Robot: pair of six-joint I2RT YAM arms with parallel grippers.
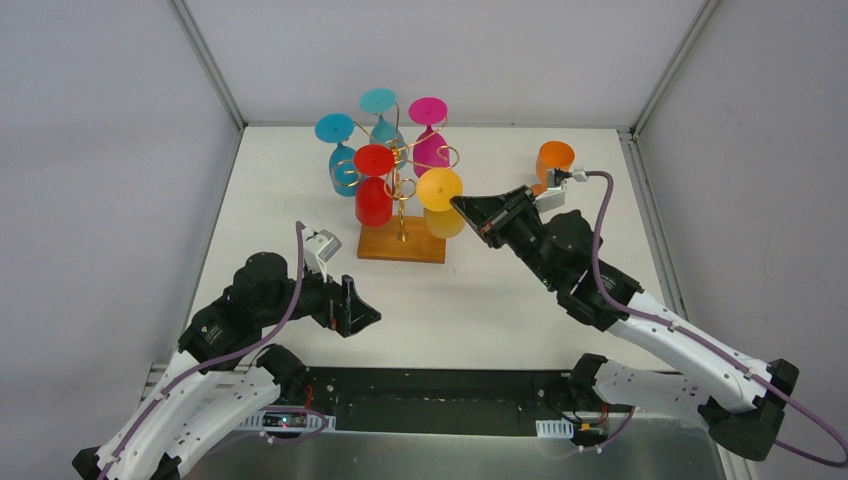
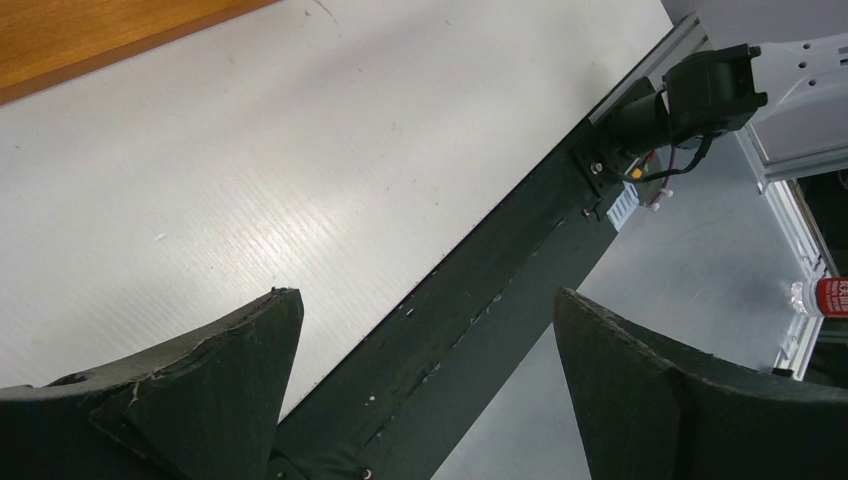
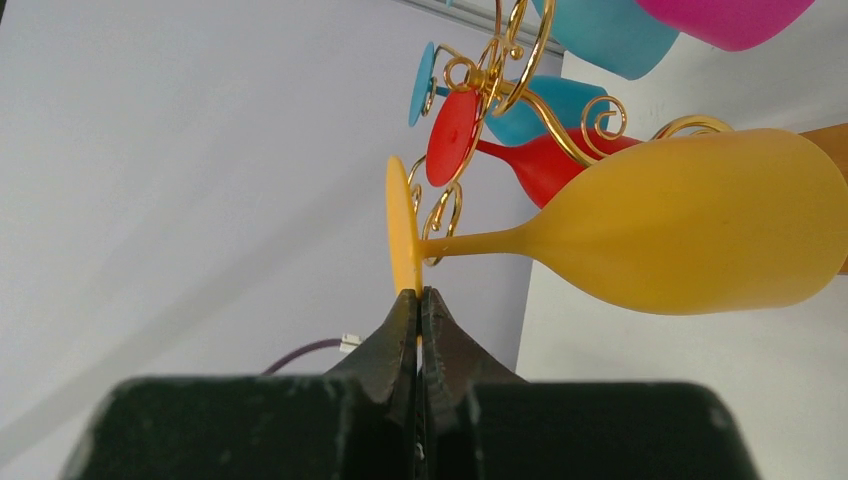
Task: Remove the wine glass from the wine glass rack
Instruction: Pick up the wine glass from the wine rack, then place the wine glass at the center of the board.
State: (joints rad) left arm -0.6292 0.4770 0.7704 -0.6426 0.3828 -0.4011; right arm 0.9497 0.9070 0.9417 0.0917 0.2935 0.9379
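The wine glass rack (image 1: 401, 187) is gold wire on a wooden base (image 1: 402, 244) and stands mid-table with several coloured glasses hanging upside down. My right gripper (image 1: 459, 204) is shut on the foot rim of the yellow wine glass (image 1: 440, 189). In the right wrist view the fingertips (image 3: 419, 292) pinch the thin yellow foot (image 3: 403, 235), and the stem still lies by a gold curl (image 3: 441, 213). Its bowl (image 3: 700, 220) stretches to the right. My left gripper (image 1: 368, 311) hangs open near the table's front edge, its fingers (image 2: 250, 350) wide apart with nothing between them.
Red (image 1: 374, 198), blue (image 1: 341, 160), teal (image 1: 381, 115) and pink (image 1: 430, 135) glasses hang on the rack. An orange glass (image 1: 553, 160) stands on the table at the back right. White walls enclose the table, and a dark rail (image 2: 480, 300) runs along the near edge.
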